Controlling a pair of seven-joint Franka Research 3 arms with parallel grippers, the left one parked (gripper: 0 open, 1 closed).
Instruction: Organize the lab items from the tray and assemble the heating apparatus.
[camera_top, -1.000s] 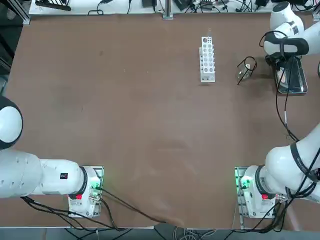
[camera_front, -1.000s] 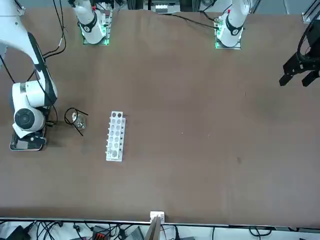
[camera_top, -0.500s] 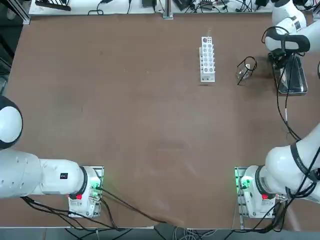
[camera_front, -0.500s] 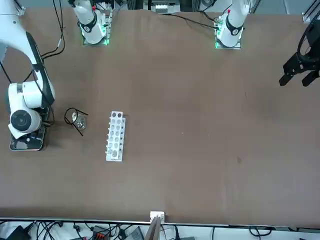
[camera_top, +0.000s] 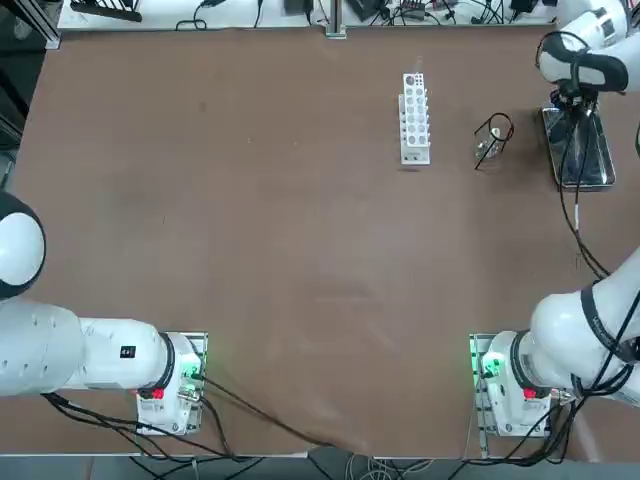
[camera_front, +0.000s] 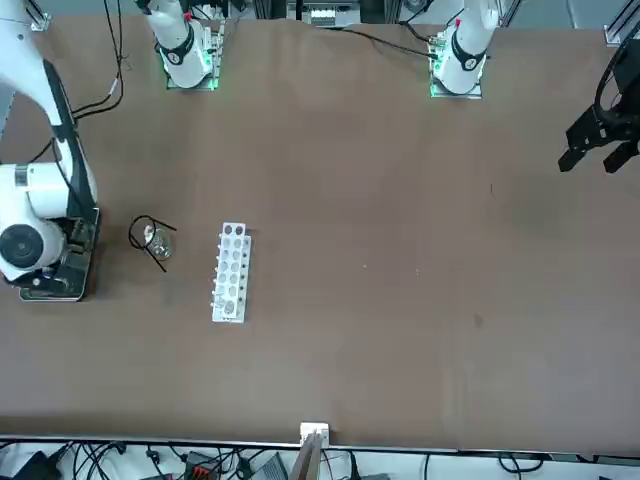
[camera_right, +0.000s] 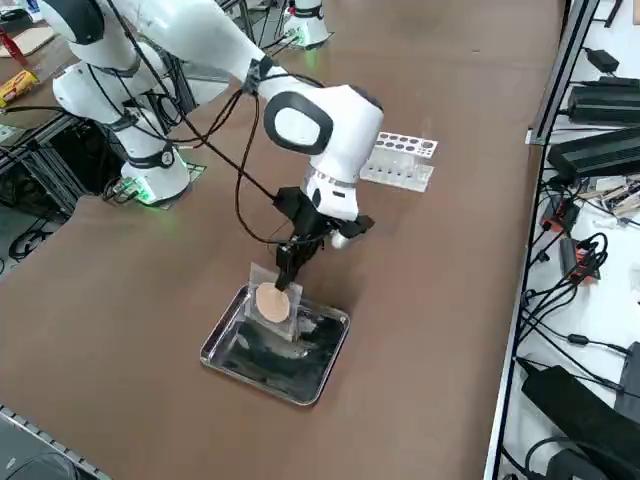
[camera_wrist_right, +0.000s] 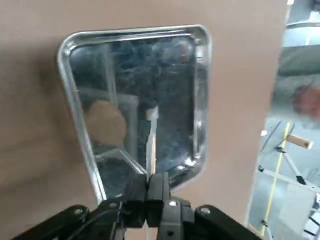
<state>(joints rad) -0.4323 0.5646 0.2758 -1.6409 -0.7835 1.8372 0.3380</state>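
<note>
Mesh (camera_right: 272, 302), grey with a tan centre, now hangs clear above the metal tray (camera_right: 225, 339), pinched by its edge in the right gripper (camera_right: 284, 279)'s fully closed fingers; lifted, it seems ready for the tripod (camera_top: 494, 138) and burner on the worktop.

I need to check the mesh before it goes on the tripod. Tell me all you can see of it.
The mesh is a thin grey square with a round tan centre. It hangs edge-up, pinched at its upper edge by the shut right gripper, just above the shiny metal tray, which reflects it. Whether its lower edge touches the tray is unclear.
</note>
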